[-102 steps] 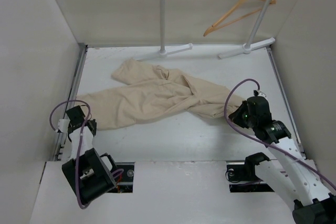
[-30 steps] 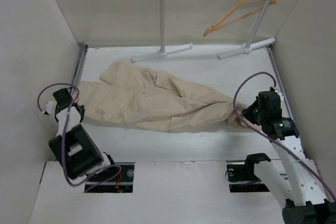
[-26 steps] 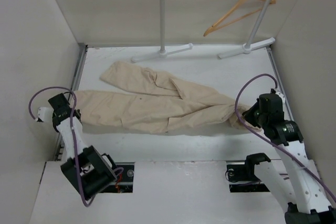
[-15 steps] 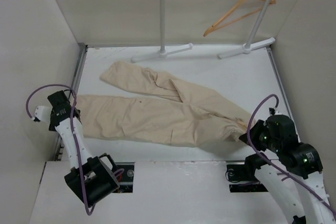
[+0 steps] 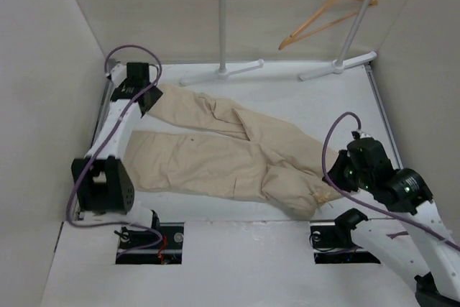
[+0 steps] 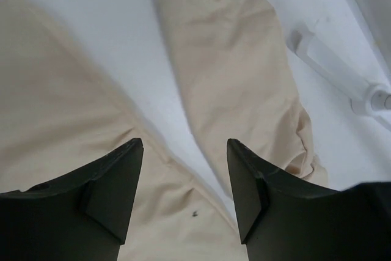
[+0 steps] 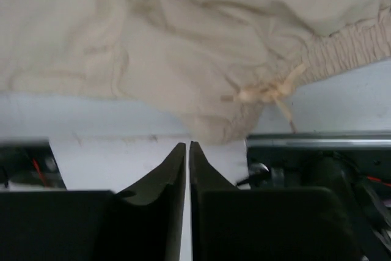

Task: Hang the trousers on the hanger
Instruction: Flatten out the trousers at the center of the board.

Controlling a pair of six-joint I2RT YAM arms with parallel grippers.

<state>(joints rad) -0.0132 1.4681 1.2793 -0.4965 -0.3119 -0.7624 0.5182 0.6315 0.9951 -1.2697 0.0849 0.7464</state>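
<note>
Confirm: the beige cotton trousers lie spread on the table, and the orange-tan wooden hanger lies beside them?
No. The beige cotton trousers do lie spread on the table, but the orange-tan wooden hanger hangs from the white metal rack; the top external view shows it.

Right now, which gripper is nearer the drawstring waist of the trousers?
Right. The right gripper sits just beside the drawstring waist at the near right, holding nothing. The left gripper is open above the leg ends at the far left.
</note>
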